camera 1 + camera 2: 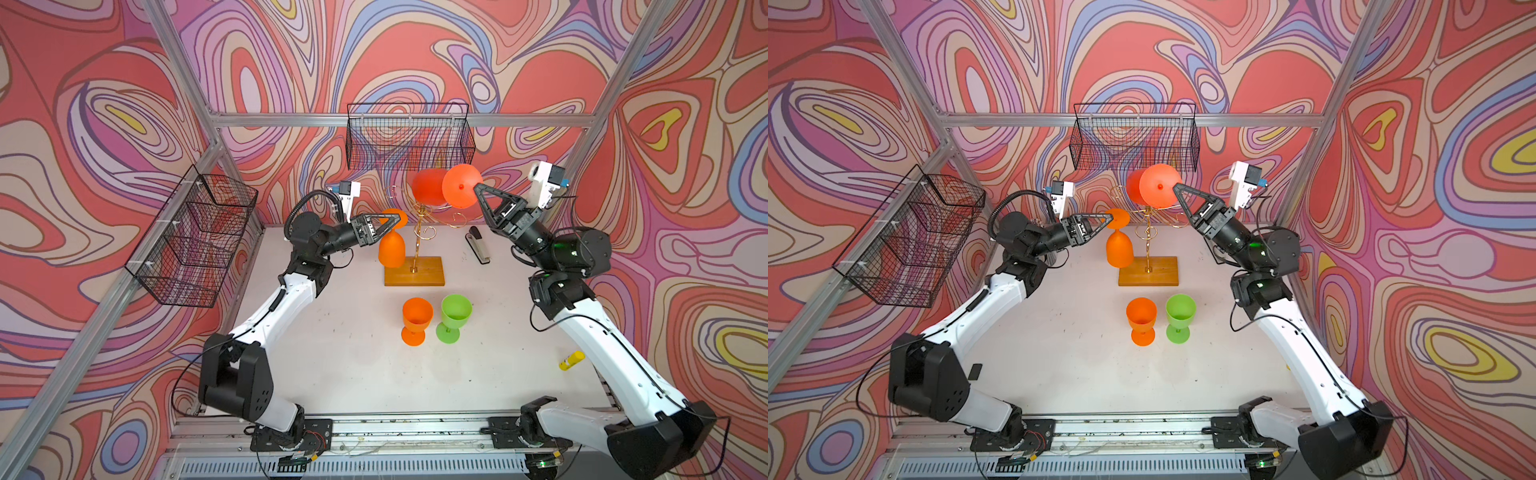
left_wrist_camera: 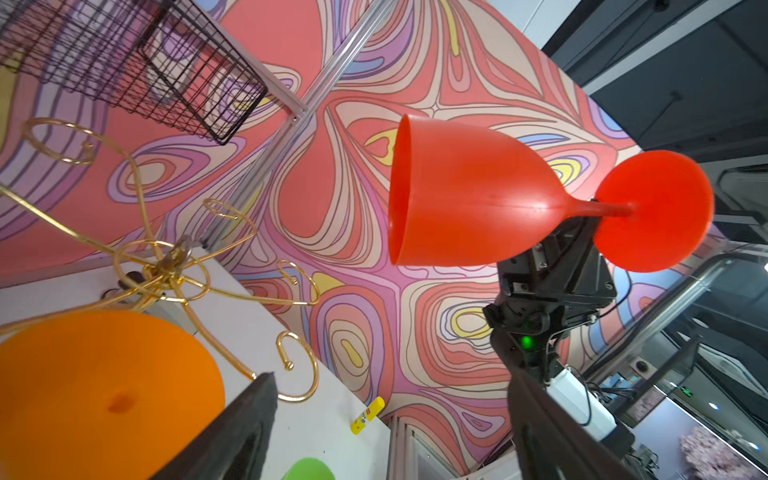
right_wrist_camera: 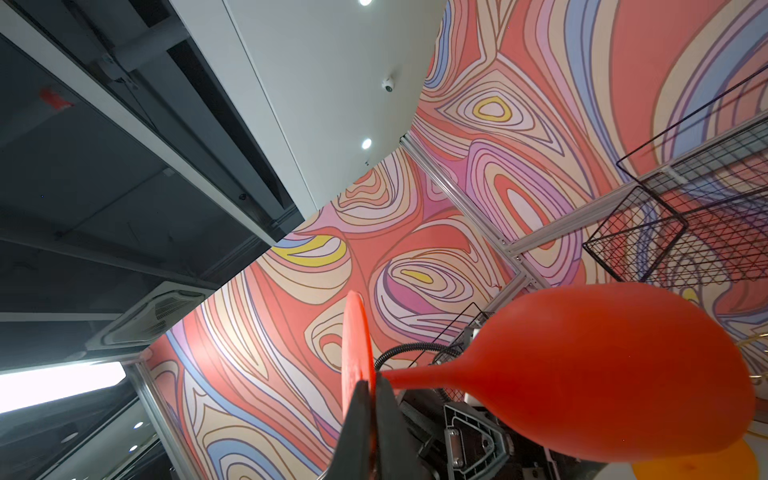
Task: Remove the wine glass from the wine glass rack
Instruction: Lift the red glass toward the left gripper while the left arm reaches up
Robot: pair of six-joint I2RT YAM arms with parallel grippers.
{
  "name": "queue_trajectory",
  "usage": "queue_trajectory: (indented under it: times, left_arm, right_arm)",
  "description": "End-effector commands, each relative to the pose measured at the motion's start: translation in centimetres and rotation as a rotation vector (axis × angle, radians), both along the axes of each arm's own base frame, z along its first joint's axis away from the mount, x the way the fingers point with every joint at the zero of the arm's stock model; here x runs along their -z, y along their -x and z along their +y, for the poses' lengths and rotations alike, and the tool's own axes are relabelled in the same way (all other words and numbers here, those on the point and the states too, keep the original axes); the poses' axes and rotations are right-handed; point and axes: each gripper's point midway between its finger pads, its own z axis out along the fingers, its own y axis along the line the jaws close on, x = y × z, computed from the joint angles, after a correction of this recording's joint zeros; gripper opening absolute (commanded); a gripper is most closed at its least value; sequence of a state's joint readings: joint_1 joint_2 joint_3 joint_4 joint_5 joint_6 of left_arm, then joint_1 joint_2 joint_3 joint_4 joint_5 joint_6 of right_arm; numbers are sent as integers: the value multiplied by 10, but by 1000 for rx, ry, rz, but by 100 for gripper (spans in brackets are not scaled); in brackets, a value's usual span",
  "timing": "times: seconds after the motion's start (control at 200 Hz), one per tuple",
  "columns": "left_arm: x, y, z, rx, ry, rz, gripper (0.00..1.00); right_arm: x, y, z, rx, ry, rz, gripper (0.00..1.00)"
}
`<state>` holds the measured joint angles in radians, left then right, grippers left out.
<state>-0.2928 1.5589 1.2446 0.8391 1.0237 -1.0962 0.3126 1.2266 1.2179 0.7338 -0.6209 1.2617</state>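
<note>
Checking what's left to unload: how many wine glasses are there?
4. The red glass is held by the right gripper; the hanging orange glass is on the rack; the standing orange glass and green glass are upright on the table. None seems hidden.

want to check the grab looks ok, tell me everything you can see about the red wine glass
The red wine glass looks like smooth plastic with a faint mould seam. It has a wide open bowl, a short thin stem and a round flat foot. It appears empty. It lies on its side in the air above the rack, clear of the gold hooks. The bowl points away from the right gripper, whose jaws are shut on the edge of the foot. Nothing else touches it.
</note>
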Motion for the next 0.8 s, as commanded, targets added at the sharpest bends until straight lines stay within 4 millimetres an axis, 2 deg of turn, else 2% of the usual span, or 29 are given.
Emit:
queue_trajectory:
  times: [0.0,0.125,0.526,0.796]
  left_arm:
    - [-49,41,5,136,81,-249,84]
    - [-50,43,4,173,97,-288,83]
    - [-34,32,-1,172,65,-317,81]
    - [-39,32,0,142,70,-384,80]
  right_arm:
    - [-13,20,-3,-106,-89,-81,0]
    - [-8,15,-1,-141,-109,-68,0]
    - [-6,13,0,-181,-127,-54,0]
    - [8,6,0,-203,-160,-9,0]
